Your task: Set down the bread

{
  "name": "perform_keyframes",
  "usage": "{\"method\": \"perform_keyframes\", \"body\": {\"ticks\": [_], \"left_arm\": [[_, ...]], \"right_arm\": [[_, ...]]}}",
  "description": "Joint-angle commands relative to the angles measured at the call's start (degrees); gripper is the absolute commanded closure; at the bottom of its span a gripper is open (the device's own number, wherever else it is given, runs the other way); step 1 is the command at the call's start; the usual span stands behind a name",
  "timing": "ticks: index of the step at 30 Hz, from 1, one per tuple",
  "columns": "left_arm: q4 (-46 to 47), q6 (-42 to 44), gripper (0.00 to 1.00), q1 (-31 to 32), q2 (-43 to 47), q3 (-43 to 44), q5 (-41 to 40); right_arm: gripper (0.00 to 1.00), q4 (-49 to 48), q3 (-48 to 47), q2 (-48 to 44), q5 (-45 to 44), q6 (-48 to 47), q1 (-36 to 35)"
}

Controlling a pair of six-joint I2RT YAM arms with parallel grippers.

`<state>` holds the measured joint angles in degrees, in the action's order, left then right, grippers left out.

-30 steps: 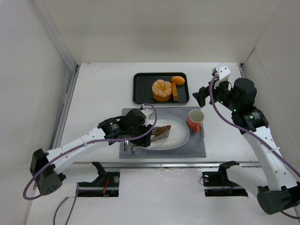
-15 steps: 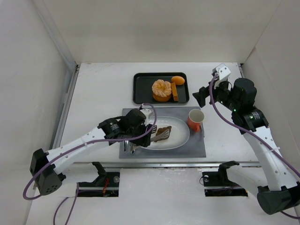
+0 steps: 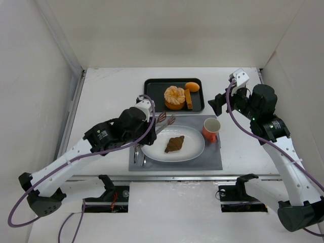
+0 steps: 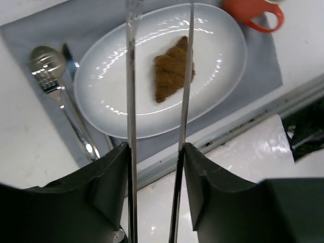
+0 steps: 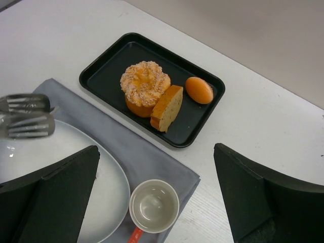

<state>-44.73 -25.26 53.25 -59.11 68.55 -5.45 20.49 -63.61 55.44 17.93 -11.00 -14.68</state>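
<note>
The bread [image 3: 174, 144], a small dark brown croissant-like piece, lies alone in the middle of the white oval plate [image 3: 195, 147]. The left wrist view shows the bread [image 4: 172, 68] on the plate [image 4: 111, 96] below the tong blades. My left gripper [image 3: 152, 124] [image 4: 155, 152] is shut on metal tongs [image 3: 166, 119] [image 4: 130, 76]. The tong tips hover above the plate's far-left rim, apart and empty. My right gripper [image 3: 221, 101] [image 5: 156, 148] hangs open and empty at the far right, above the cup.
An orange cup [image 3: 211, 127] [image 5: 153, 205] stands right of the plate on a grey mat [image 3: 212, 157]. A black tray [image 3: 152, 98] behind holds a round crumb-topped bun, a slice [image 3: 188, 98] and a small orange piece [image 3: 192, 86]. Cutlery [image 3: 139, 154] [image 4: 48, 66] lies left of the plate.
The tongs let go of the bread, which now lies free on the plate. My left arm has lifted and drawn back toward the far left. The right arm is unmoved.
</note>
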Motion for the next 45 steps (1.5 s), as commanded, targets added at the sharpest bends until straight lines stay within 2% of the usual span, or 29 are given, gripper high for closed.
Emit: {"method": "perform_keyframes", "body": {"ticks": [1,6,8,10,13,15,18,21,30,33,35,37,45], "left_arm": [[-3.17,-1.63,0.6,-0.34,1.54,1.76,-10.33],[4.53,0.63,0.71,-9.54,3.3,0.53,-17.3],[7.89,2.57,0.71,-13.59,2.69,-0.7,-18.19],[12.62,5.98,0.71,-20.36,0.06,-2.28,-18.19],[19.75,8.72,0.73,-31.52,-4.69,-5.09,-12.76],[23.01,9.96,0.74,-36.36,-7.23,-6.5,-7.67],[27.49,9.96,0.74,-43.05,-13.56,-7.73,-4.32],[31.36,10.84,0.76,-45.25,-18.92,-9.05,-4.3],[32.51,13.47,0.72,-47.62,-31.14,-8.35,-6.15],[32.51,13.48,0.66,-48.94,-33.34,-8.35,-4.84],[31.72,13.48,0.57,-49.48,-36.15,-7.47,-4.13],[30.76,13.48,0.52,-49.48,-38.69,-6.33,-3.51],[29.61,14.01,0.27,-50.0,-40.38,-6.33,-2.46]], "right_arm": [[0.0,-3.09,0.07,-1.21,0.25,-0.6,0.09],[0.0,-3.09,0.07,-1.21,0.78,-0.6,0.09],[0.0,-3.09,0.07,-1.21,0.79,-0.6,0.09],[0.0,-3.09,0.07,-1.74,0.79,-0.6,0.09],[0.0,-3.09,0.07,-1.74,0.79,-0.6,0.09],[0.0,-3.09,0.07,-2.26,0.79,-0.6,0.09],[0.0,-3.09,0.07,-2.27,1.31,-0.6,0.09],[0.0,-3.09,0.07,-2.27,1.31,-0.6,0.09],[0.0,-3.09,0.07,-2.27,1.31,-0.6,0.09],[0.0,-3.09,0.07,-2.27,1.31,-0.6,0.09],[0.0,-3.09,0.07,-2.27,1.31,-0.6,0.09],[0.0,-3.09,0.07,-2.27,1.31,-0.6,0.09],[0.0,-3.09,0.07,-1.74,1.31,-0.6,0.09]]}}
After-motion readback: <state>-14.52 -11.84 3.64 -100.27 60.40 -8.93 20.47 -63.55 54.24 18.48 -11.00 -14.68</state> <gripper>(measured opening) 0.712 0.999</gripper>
